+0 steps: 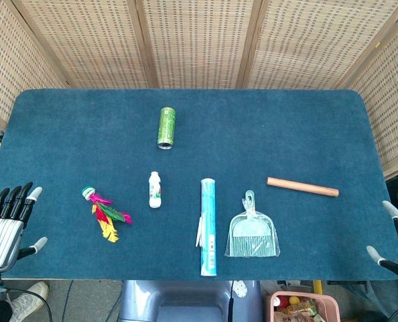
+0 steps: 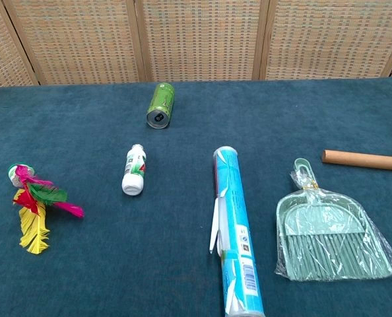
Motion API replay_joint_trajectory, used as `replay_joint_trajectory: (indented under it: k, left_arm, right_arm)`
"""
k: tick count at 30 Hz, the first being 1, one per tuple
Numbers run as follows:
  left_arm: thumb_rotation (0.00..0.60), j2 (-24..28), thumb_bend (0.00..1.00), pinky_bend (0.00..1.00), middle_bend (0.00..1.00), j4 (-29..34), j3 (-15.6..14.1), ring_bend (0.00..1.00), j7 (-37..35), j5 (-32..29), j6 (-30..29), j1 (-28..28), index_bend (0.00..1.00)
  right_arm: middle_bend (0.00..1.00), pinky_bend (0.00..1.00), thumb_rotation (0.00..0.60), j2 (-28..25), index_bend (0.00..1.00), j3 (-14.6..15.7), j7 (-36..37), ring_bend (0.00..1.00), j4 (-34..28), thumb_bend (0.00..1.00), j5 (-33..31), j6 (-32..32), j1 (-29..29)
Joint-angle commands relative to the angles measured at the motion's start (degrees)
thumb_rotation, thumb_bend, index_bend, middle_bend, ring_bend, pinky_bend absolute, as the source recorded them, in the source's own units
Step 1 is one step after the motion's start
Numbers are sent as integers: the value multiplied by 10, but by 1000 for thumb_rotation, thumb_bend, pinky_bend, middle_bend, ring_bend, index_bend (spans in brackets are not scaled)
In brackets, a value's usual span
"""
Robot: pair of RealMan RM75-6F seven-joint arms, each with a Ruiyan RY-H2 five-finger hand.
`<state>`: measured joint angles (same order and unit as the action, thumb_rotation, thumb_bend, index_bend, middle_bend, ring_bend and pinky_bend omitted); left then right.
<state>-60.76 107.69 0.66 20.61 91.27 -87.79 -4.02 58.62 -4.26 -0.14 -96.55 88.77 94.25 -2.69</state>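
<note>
Beside the left hand (image 1: pixel 5 225), whose fingers are spread and hold nothing, lies the feather shuttlecock (image 1: pixel 104 213), the nearest thing on the blue surface (image 1: pixel 65 134). Near the right hand (image 1: pixel 396 235), fingers likewise apart and empty, sits the bagged dustpan set (image 1: pixel 252 231), with the wooden stick (image 1: pixel 302 187) just beyond. Risk, as I judge it: the stick, green can (image 1: pixel 167 127) and small bottle (image 1: pixel 155 189) all lie sideways, so a glancing touch could roll them away.
</note>
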Motion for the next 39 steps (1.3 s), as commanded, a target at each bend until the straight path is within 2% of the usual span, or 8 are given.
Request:
replay_joint_trajectory:
  k: [1,10,13,17,21,27,31,39]
  left_arm:
    - [600,0,52,0,0,0,0,0,0,0,0,0,0]
    - [600,-9,75,0,0,-13,2,0,4,-5,25,-13,6]
    - [600,-18,110,0,0,-32,9,0,-18,-17,78,-46,132]
    - [600,-39,149,0,0,-79,27,0,-73,-51,204,-122,256]
    - [600,-89,195,0,0,-149,40,0,-100,-36,252,-174,391]
    - [600,-149,220,0,0,-218,44,0,-86,-45,308,-225,413]
    - [600,-174,234,0,0,-236,45,0,-71,-63,333,-244,413]
    - [600,-179,240,0,0,-217,36,0,-50,-84,355,-259,418]
  right_arm:
    - [0,0,600,0,0,0,-1,0,-1,0,0,0,0]
    - [0,0,600,-3,0,-1,8,0,-2,0,-3,2,-2]
    - [0,0,600,-4,0,-2,13,0,-2,0,-6,2,-3]
    - [0,0,600,-5,0,-5,18,0,0,0,-15,-5,0]
    - [0,0,600,-4,0,-8,18,0,2,0,-27,-16,4]
    - [0,0,600,0,0,-11,11,0,3,0,-41,-32,10]
    - [0,0,600,1,0,-12,8,0,4,0,-48,-39,13]
    - [0,0,600,4,0,-12,4,0,5,0,-51,-46,16]
